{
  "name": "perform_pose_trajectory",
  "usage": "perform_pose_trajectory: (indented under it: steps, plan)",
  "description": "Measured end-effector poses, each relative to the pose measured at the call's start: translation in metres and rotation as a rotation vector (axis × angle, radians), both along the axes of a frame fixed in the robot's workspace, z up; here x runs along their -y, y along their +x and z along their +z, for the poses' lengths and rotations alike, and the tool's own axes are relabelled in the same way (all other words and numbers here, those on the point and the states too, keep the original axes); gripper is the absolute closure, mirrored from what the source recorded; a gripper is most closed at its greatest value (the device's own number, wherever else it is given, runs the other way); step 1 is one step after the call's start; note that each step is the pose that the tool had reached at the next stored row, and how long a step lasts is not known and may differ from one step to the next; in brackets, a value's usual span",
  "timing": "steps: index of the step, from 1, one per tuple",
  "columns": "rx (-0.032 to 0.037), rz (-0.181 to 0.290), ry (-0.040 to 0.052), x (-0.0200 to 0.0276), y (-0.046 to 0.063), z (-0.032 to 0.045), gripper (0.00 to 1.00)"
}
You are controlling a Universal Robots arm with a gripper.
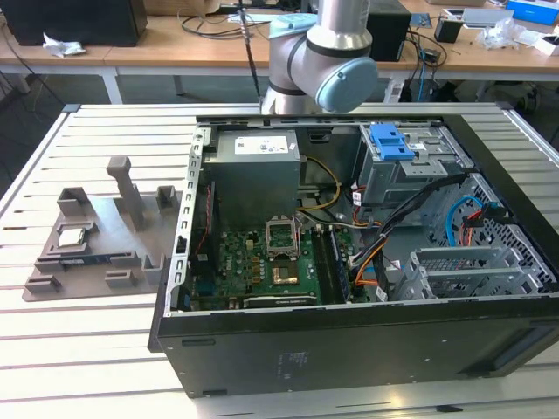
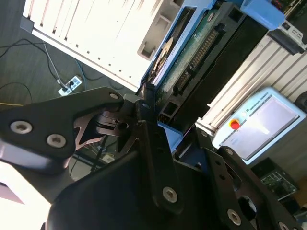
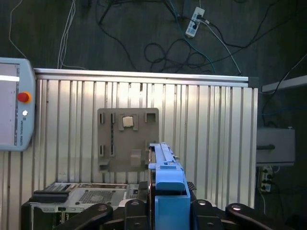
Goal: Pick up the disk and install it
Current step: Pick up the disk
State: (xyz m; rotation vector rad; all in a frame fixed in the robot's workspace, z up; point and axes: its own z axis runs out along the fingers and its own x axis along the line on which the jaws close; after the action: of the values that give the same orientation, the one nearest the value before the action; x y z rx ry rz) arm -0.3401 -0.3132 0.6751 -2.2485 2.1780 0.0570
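Observation:
My gripper (image 2: pixel 140 111) is shut on the disk (image 2: pixel 192 52), clamping it at one end. In the second wrist view the disk's green circuit-board underside shows, framed by blue rails. In the first wrist view the disk (image 3: pixel 167 184) is seen edge-on as a blue rail between the fingers of the gripper (image 3: pixel 167 211), high above the slatted table (image 3: pixel 216 139). The grey fixture (image 3: pixel 108 139) lies far below it. In the exterior view the arm (image 1: pixel 323 52) rises out of the picture behind the open computer case (image 1: pixel 349 340).
A small square chip (image 1: pixel 72 234) rests on the grey fixture (image 1: pixel 96 231) at the exterior view's left. A blue bracket (image 1: pixel 391 141) sits on the drive cage inside the case. A teach pendant (image 3: pixel 14 110) hangs at the table's edge. Cables lie on the floor.

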Motion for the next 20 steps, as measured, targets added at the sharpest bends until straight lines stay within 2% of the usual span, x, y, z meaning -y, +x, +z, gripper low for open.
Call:
perform_pose_trajectory:
  steps: [3,5,14,17,19,20]
  plan:
    - [-0.0013,0.0,0.0,0.0011,0.018,-0.0011,0.64]
    - [-0.0029,0.0,0.0001,0.0014,0.038,-0.0019,0.64]
    - [-0.0071,0.0,-0.0006,0.0014,0.09,-0.0073,0.64]
    - [-0.0077,0.0,-0.002,0.0018,0.117,-0.0155,0.64]
    - [-0.0076,0.0,-0.002,0.002,0.126,-0.0188,0.64]
    - [-0.008,0.0,-0.0023,0.0023,0.134,-0.0219,0.64]
